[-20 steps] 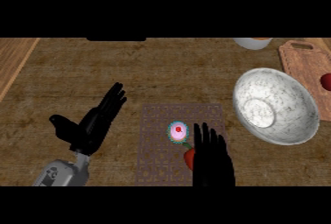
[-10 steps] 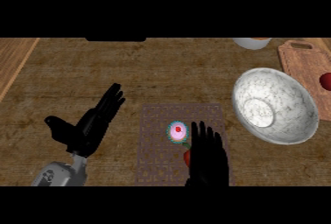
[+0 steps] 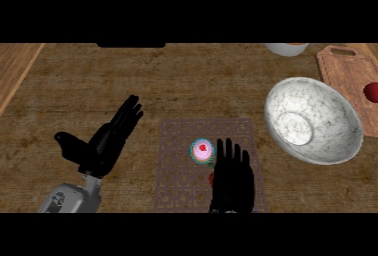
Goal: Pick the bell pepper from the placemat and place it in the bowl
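A dark patterned placemat (image 3: pixel 184 135) lies on the wooden counter at centre. My right hand (image 3: pixel 232 175) hovers over its right half, fingers straight and open. A bit of the red bell pepper (image 3: pixel 211 177) peeks out at the hand's left edge; the rest is hidden beneath the palm. Just left of the fingers lies a small round pink and teal object (image 3: pixel 201 149). The speckled white bowl (image 3: pixel 325 105) stands empty to the right of the mat. My left hand (image 3: pixel 103 145) rests open left of the mat, fingers up.
A wooden cutting board (image 3: pixel 347 70) with a red fruit (image 3: pixel 371 92) on it sits at the far right. A white cup (image 3: pixel 286 48) stands at the back edge. A paler wooden strip (image 3: pixel 15 70) runs along the far left.
My right hand has shifted slightly left, still over the pepper. The left hand has barely shifted.
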